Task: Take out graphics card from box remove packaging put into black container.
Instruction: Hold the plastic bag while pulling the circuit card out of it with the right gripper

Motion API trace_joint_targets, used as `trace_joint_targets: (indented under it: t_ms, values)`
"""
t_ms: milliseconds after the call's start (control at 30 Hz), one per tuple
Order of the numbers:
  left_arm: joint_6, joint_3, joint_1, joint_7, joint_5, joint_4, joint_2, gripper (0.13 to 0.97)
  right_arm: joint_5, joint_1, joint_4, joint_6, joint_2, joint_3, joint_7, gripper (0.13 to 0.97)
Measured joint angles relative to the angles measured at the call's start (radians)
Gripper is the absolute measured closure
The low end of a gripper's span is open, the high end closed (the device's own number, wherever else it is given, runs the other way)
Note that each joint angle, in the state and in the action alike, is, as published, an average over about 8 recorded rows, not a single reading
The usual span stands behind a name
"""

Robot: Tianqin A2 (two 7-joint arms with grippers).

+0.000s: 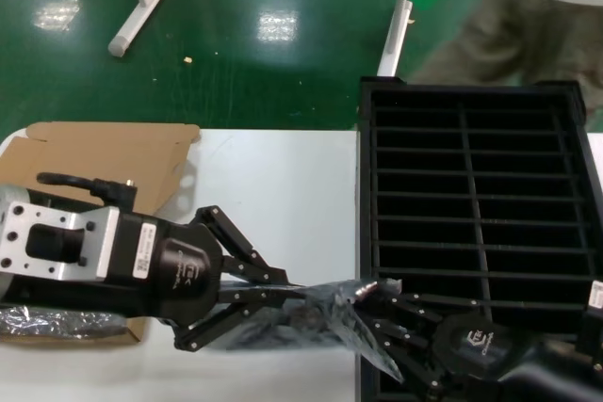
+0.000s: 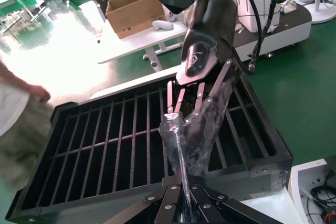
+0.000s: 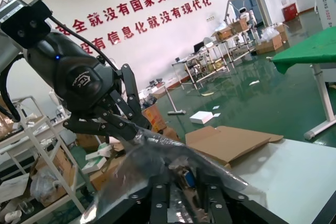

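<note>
We saw black container slots bare; left tool pinched and right tool was closing on packaging at its near edge.

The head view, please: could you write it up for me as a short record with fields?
Left hand: shut on one end of the crinkly translucent grey plastic bag, above the white table.
Right hand: closing on the bag's other end, at the near edge of the large black ribbed plastic crate.
Bag: stretched between both hands.
Brown cardboard box: flaps open, behind the left arm.
Crate slots: none visibly filled.
</note>
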Motion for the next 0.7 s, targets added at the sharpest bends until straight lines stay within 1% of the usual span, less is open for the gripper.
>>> trace_joint_targets:
  t_ms: [33, 167, 433, 700]
  values:
    - [0.000, -0.002, 0.002, 0.000, -0.002, -0.001, -0.002, 0.955, -0.001, 0.000, 0.000, 0.001, 0.000, 0.000, 0.000, 0.813]
    - [-0.003, -0.008, 0.009, 0.001, -0.008, -0.004, -0.010, 0.955, -0.003, -0.001, 0.002, 0.005, 0.000, -0.002, 0.002, 0.813]
    - [-0.006, -0.017, 0.022, 0.025, -0.008, 0.014, -0.024, 0.955, -0.006, -0.007, 0.014, 0.013, 0.003, -0.001, 0.008, 0.909]
    - [0.003, -0.018, 0.022, 0.071, 0.008, 0.070, -0.035, 0.955, -0.007, -0.022, 0.029, 0.022, 0.012, 0.006, 0.012, 0.912]
